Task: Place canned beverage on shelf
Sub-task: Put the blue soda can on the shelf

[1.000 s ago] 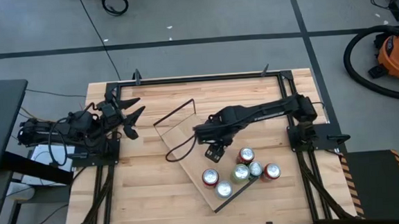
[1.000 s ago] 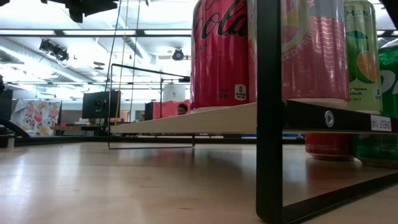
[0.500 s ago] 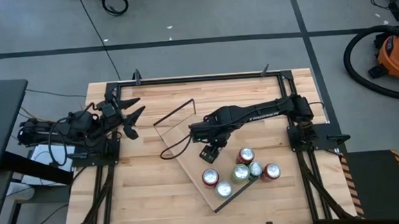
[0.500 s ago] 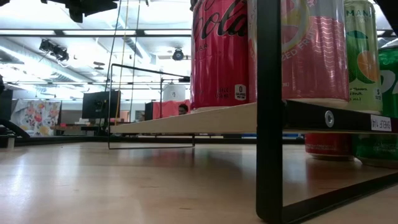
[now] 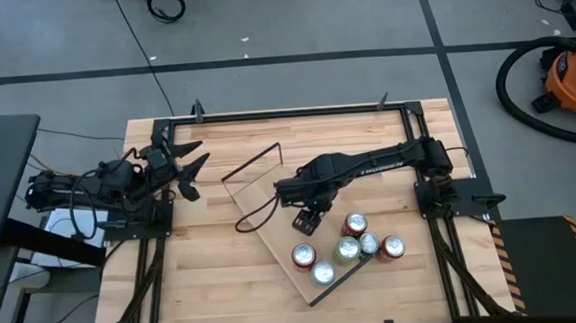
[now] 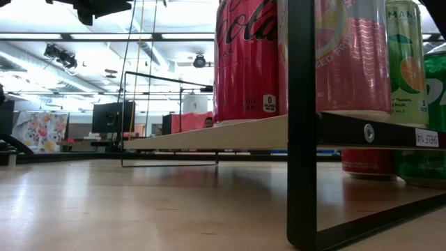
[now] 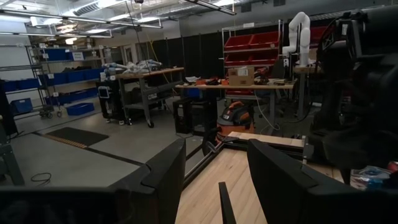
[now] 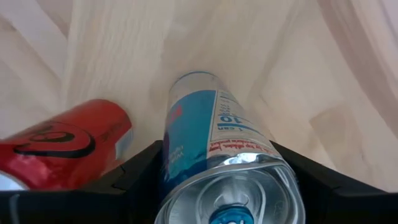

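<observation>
Six cans (image 5: 345, 248) crowd one end of the shelf (image 5: 263, 205), so the right gripper (image 5: 308, 220), clamped on a blue-and-silver can (image 8: 214, 143), hangs over bare board beside them, while the left gripper (image 5: 183, 166) waits spread

Both arms are matte black and jointed. The right arm (image 5: 368, 164) carries white lettering; loose black cables trail off the left arm (image 5: 99, 185)

A blue-and-silver can (image 8: 214, 146) sits upright between the right gripper's (image 5: 309, 220) jaws over the light-wood shelf (image 5: 272, 228), which lies angled mid-desk carrying several cans (image 5: 345, 248) at its near-right end.
</observation>
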Robot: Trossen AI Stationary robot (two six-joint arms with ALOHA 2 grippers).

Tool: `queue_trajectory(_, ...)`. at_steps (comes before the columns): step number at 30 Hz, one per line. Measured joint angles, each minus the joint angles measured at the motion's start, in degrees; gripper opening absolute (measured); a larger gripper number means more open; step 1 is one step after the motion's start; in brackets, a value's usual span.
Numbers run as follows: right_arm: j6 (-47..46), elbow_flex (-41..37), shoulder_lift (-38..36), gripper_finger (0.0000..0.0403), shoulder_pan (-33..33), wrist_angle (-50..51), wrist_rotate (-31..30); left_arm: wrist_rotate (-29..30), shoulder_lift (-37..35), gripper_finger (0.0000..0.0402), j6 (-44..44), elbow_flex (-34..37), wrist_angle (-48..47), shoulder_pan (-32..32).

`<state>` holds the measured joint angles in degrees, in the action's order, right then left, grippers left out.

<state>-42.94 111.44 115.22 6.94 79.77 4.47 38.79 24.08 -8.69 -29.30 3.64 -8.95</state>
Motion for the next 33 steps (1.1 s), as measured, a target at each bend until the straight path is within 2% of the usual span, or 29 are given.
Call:
queue_trajectory(11,2.0,-1.2,-0.1,0.0297,0.0,-3.4,-0.2,0.0,0.0,0.0183,0.0,0.0,0.0,0.0)
queue_trajectory(21,2.0,-1.1,-0.1,0.0299,0.0,-5.6,0.7,0.0,0.0,0.0183,0.0,0.0,0.0,0.0)
queue_trajectory(33,1.0,3.0,-0.1,0.0299,-0.3,-7.8,0.7,0.0,0.0,0.0183,-0.8,0.0,0.0,0.0)
